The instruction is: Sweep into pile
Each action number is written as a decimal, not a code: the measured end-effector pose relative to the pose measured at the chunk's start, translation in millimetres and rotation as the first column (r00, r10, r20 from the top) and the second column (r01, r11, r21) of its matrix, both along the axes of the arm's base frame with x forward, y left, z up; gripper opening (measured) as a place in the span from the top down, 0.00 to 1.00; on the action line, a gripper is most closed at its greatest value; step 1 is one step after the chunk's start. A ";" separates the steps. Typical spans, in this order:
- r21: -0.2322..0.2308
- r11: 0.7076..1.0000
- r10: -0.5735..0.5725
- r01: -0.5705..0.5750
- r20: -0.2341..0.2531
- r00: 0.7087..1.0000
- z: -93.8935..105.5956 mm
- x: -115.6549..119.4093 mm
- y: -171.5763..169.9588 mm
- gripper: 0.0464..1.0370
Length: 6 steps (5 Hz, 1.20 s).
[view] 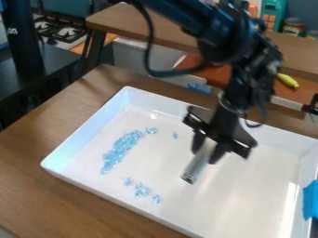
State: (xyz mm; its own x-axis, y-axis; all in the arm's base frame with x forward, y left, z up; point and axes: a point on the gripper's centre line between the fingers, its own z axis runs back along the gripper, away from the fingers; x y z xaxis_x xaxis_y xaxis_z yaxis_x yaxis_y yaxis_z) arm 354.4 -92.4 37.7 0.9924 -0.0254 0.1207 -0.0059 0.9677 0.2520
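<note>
My gripper (205, 155) hangs over the middle of the white tray (86, 130), shut on a pale grey sweeping tool (195, 169). The tool slants down to the lower left, with its dark-tipped lower end close above or on the tray floor; contact is hard to tell. Left of it, light blue pieces (120, 150) lie in a long curved band. A smaller scattered group of blue pieces (142, 189) is nearer the tray's front wall. One small blue bit (175, 135) lies apart, between the band and the gripper.
Raised walls surround the tray, which rests on a brown wooden table (37, 139). Blue tape (310, 200) is on its right edge. Behind stand a wooden shelf (133, 24) and a yellow toy item (288, 81). A black cylinder (22, 37) stands at the upper left.
</note>
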 end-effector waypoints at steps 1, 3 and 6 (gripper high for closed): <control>0.011 1.000 -0.019 0.019 -0.001 1.000 -12.1 13.6 -30.4 0.67; 0.027 1.000 0.002 0.000 -0.057 0.998 -33.5 43.2 -61.4 0.67; 0.003 0.997 0.077 -0.077 -0.090 0.993 -47.6 67.5 -39.3 0.67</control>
State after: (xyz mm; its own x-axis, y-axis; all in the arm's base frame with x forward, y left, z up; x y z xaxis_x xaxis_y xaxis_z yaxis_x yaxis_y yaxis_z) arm 421.9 -131.6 -9.9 0.9982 0.0519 0.0309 -0.0581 0.9654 0.2543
